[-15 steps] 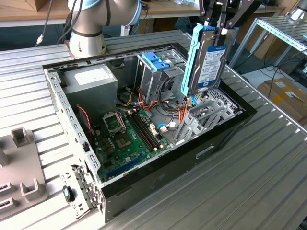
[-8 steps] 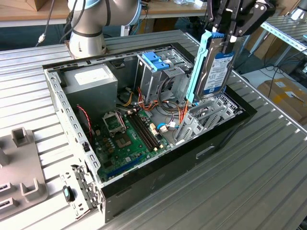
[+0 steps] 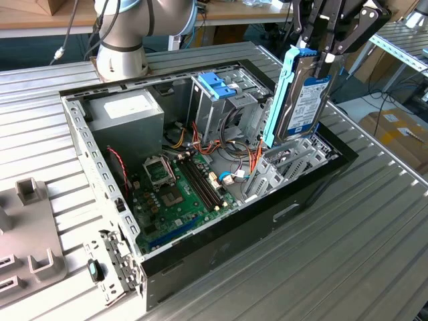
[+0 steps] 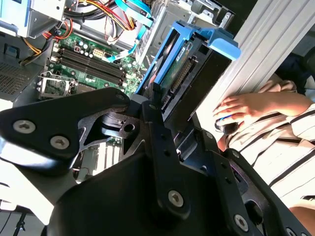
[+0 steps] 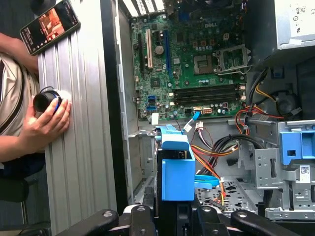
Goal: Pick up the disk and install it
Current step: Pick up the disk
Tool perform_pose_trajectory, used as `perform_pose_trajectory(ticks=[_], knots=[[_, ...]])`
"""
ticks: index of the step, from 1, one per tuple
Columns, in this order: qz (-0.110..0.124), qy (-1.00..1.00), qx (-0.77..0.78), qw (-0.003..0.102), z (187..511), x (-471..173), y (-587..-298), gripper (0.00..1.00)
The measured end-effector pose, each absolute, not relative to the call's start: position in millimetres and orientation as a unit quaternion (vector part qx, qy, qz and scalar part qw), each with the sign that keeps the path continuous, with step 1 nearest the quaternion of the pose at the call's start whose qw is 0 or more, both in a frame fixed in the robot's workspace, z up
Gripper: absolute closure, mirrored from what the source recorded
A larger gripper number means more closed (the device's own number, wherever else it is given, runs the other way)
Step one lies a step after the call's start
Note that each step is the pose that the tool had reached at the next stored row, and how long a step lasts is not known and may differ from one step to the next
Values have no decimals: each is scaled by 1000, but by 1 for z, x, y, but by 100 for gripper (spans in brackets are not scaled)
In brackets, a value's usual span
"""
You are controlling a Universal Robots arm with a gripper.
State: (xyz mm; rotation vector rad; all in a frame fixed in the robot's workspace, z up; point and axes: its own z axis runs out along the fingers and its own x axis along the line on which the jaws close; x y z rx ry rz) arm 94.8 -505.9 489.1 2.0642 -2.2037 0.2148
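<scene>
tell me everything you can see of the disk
The disk is a flat silver-grey metal drive with a white label, edged by a light blue plastic carrier rail. It hangs nearly upright, slightly tilted, with the gripper clamping its top end, black fingers shut on it. Its lower end is just over the grey drive bay inside the open computer case, on the exterior view's right; whether they touch is unclear.

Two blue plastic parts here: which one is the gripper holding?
The light blue rail framing the disk, held aloft; the darker bracket sits on the drive cage.
</scene>
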Motion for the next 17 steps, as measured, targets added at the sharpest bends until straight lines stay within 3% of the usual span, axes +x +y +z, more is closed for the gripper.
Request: perform_pose_trajectory(ticks=[17], knots=[[71, -727, 681, 57, 487, 95, -506, 65]])
